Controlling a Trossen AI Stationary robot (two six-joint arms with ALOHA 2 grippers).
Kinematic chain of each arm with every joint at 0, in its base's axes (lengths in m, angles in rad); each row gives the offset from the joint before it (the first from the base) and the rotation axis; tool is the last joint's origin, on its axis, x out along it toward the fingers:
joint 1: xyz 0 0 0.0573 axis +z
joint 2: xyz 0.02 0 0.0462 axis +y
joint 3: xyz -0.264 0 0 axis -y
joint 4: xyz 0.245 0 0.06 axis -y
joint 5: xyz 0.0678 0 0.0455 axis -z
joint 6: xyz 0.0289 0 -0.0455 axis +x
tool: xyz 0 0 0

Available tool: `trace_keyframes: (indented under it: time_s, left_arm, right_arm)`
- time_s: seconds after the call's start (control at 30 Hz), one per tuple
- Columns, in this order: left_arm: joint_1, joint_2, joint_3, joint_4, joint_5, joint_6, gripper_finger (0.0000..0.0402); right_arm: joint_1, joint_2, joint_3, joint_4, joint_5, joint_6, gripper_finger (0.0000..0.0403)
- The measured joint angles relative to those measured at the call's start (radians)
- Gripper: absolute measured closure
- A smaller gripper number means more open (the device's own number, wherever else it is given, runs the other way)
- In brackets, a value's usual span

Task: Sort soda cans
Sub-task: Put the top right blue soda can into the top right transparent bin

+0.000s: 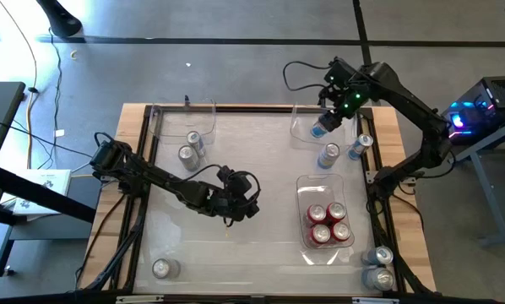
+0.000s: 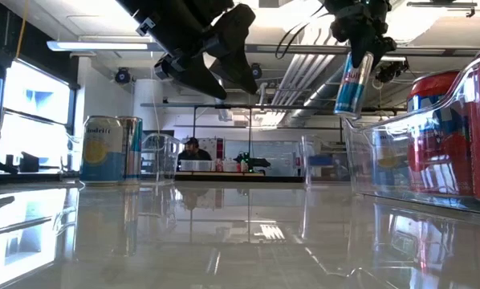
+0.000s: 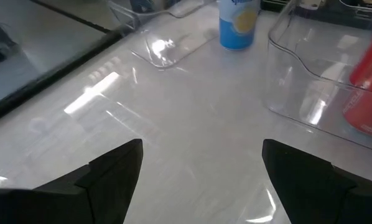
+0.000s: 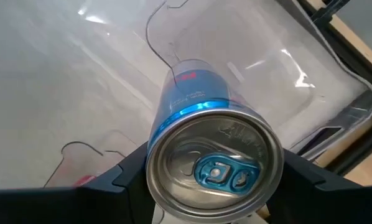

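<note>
A blue soda can [image 1: 322,128] hangs in the air over the clear bin [image 1: 301,135] at the table's far right, with my right gripper [image 1: 333,115] shut on it. In the low view the same can [image 2: 353,82] is well above the table. My left gripper [image 1: 246,201] hovers open over the middle of the table, with only bare tabletop between its fingers [image 3: 114,177]. Two more blue cans [image 1: 328,155] [image 1: 360,145] stand upright on the table near the far right bin. Several red cans [image 1: 328,223] stand in the near right bin [image 1: 305,181]. My right gripper pinches the blue can just below its silver top [image 4: 214,165], one finger [image 4: 120,177] on each side of the upper wall. The fingers come from above, pointing down. The can hangs below them, slightly tilted, clear of the table and the bin.
Two silver cans stand just in front of the far left bin [image 1: 161,118]. One silver can [image 1: 162,268] stands at the near left corner and two [image 1: 379,265] at the near right. The middle of the table around my left gripper is bare.
</note>
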Motion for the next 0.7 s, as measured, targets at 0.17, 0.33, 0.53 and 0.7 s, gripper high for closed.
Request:
trace_keyframes:
  time_s: [0.17,0.33,0.53,0.7]
  left_arm:
    - [0.020,0.000,0.000,0.005,0.080,0.009,0.0078]
    - [0.120,0.022,0.000,0.111,0.199,0.170,0.0078]
    - [0.365,0.149,-0.001,0.364,0.428,0.267,0.0078]
    - [0.517,0.270,-0.001,0.624,0.575,0.264,0.0085]
  right_arm:
    - [0.000,0.007,0.000,0.008,0.084,0.027,0.0190]
    - [-0.045,0.078,0.000,0.045,0.117,0.028,0.0190]
    - [-0.066,0.172,0.000,0.052,0.198,-0.015,0.0190]
    - [-0.074,0.193,0.000,0.058,0.245,-0.054,0.0190]
